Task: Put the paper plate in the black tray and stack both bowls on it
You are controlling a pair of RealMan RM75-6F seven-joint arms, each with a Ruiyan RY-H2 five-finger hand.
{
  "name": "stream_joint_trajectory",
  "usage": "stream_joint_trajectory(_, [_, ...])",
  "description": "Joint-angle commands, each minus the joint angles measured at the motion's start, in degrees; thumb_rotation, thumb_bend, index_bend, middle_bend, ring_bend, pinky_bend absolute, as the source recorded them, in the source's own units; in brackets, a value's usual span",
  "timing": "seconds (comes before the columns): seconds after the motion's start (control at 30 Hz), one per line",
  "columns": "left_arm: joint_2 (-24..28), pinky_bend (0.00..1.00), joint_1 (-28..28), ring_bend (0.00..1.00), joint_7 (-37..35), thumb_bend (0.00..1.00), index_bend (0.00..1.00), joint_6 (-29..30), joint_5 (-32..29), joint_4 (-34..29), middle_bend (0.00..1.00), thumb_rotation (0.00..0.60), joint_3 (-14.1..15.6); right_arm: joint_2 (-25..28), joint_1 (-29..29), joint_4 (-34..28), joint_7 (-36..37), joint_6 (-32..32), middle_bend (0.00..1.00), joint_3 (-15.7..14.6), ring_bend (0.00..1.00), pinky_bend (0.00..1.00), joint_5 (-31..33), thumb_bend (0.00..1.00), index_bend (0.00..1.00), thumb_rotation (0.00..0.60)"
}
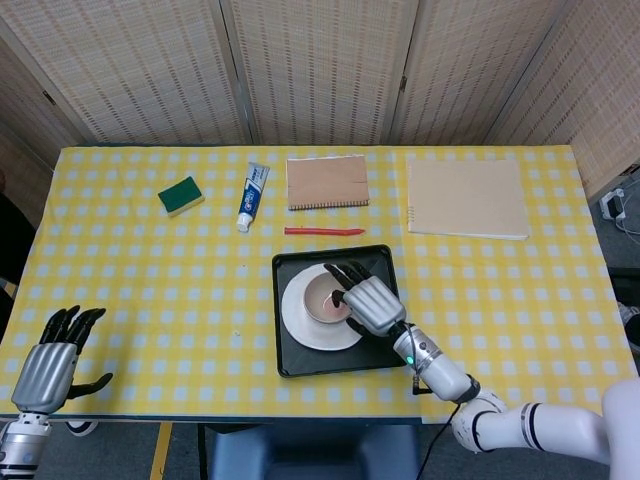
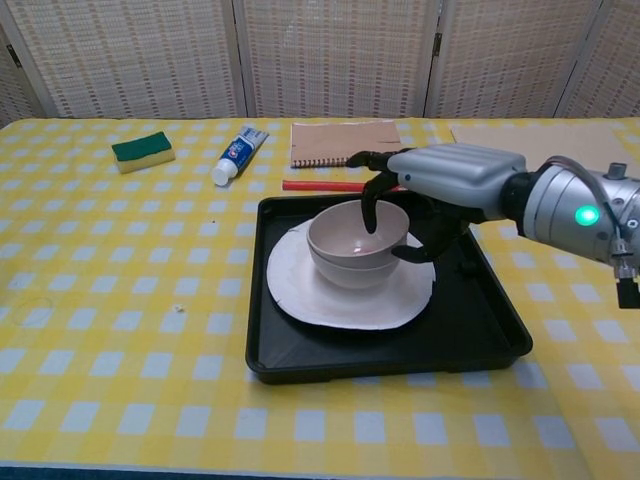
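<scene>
Pale nested bowls (image 2: pixel 357 243) sit on the paper plate (image 2: pixel 350 291), right robot hand (image 2: pixel 420 190) open around the rim; no lettering legible.

Bright, even light; sharp focus

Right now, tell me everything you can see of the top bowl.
The top bowl is pale pinkish-beige, matte and looks like plastic or paper. It sits upright, nested in the lower bowl, which stands on the paper plate in the black tray. The right hand is over its far-right rim, with fingers curling down over the edge into it. Inside looks empty.
</scene>
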Motion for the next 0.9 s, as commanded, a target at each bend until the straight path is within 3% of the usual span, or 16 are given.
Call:
stream_joint_trajectory(0.03, [0.2,0.0,0.2,0.05,-0.4,0.19,0.14,0.4,0.1,0.1,0.16,0.6,-0.1,3.6,-3.3,-4.4,1.3,5.2,0.0,-1.6,0.0,0.0,-3.5,0.41,0.36,0.6])
stream_joint_trajectory(0.17, [0.4,0.0,0.5,0.05,-0.5,0.19,0.11,0.5,-0.6,0.0,0.16,0.6,-0.3,9.6,-9.9,-9.3,3.1,14.3,0.0,-4.9,0.0,0.0,-8.0,0.41,0.1,0.6])
stream_joint_trajectory(0.27, [0.7,0.0,0.5,0.04,0.5,0.19,0.1,-0.1,-1.5,-0.5,0.16,0.6,-0.2,14.1,-15.7,-11.0,6.0,21.5,0.0,-7.8,0.0,0.0,-11.4,0.41,0.01,0.6])
stream_joint_trajectory(0.5, [0.2,0.0,0.6,0.04,2.0,0.19,0.09,1.1,0.5,-0.9,0.15,0.6,0.1,18.3,-30.8,-4.4,11.0,39.4,0.0,-14.5,0.0,0.0,-17.5,0.41,0.0,0.6])
stream_joint_trajectory(0.63, [-0.7,0.0,1.0,0.04,2.3,0.19,0.08,3.0,2.5,0.0,0.14,0.6,0.2,17.7,-36.8,0.8,15.6,45.6,0.0,-15.7,0.0,0.0,-18.1,0.41,0.0,0.6])
stream_joint_trajectory(0.73, [-1.5,0.0,1.2,0.03,2.3,0.19,0.07,4.2,3.5,0.8,0.12,0.6,0.1,17.0,-39.9,4.3,18.7,48.9,0.0,-15.9,0.0,0.0,-19.5,0.41,0.0,0.6])
stream_joint_trajectory(0.9, [-2.6,0.0,1.6,0.02,3.2,0.19,0.06,5.6,4.2,1.5,0.11,0.6,-0.1,18.6,-41.0,4.5,21.0,48.7,0.0,-16.0,0.0,0.0,-21.7,0.4,0.0,0.6])
